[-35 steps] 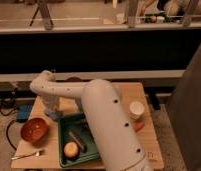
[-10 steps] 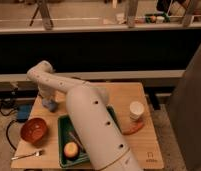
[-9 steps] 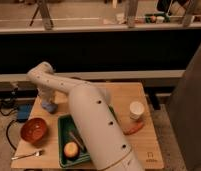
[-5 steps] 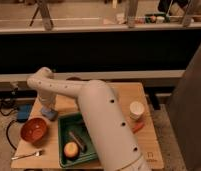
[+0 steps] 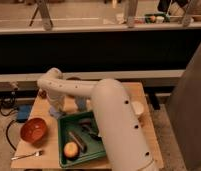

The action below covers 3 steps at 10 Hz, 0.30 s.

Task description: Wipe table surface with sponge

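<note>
The light tan table surface [image 5: 48, 145] fills the lower middle of the camera view. My white arm comes up from the bottom right, bends at the back left and points down. My gripper [image 5: 56, 109] is low over the left part of the table, just behind the green tray. It is shut on the small pale-blue sponge [image 5: 55, 114], which rests against the wood. The arm hides much of the table's right half.
An orange bowl [image 5: 34, 130] sits front left with a fork [image 5: 27, 156] before it. The green tray [image 5: 69, 131] holds a round yellow fruit [image 5: 70, 149] and dark items. A bluish cup [image 5: 82, 104] stands behind the tray, a white cup [image 5: 138, 109] at right. A blue flat box [image 5: 23, 113] lies off the left edge.
My gripper with the sponge has moved slightly right, staying near the tray's back corner.
</note>
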Tool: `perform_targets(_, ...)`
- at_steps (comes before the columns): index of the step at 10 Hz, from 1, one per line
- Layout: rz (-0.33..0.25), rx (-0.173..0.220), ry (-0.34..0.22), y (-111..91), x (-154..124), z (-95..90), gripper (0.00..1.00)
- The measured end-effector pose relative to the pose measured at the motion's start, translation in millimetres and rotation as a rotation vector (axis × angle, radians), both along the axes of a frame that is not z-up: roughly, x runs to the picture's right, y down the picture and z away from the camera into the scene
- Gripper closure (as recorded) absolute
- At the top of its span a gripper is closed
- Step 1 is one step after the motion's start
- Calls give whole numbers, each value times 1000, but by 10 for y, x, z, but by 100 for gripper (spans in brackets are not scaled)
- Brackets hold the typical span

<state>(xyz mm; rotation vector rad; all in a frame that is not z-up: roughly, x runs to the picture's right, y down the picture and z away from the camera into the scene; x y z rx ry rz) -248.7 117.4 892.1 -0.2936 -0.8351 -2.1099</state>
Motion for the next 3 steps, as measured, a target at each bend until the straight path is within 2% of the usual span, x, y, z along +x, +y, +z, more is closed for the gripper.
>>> perform_targets(3, 23, 8, 11, -96, 1, 36, 92)
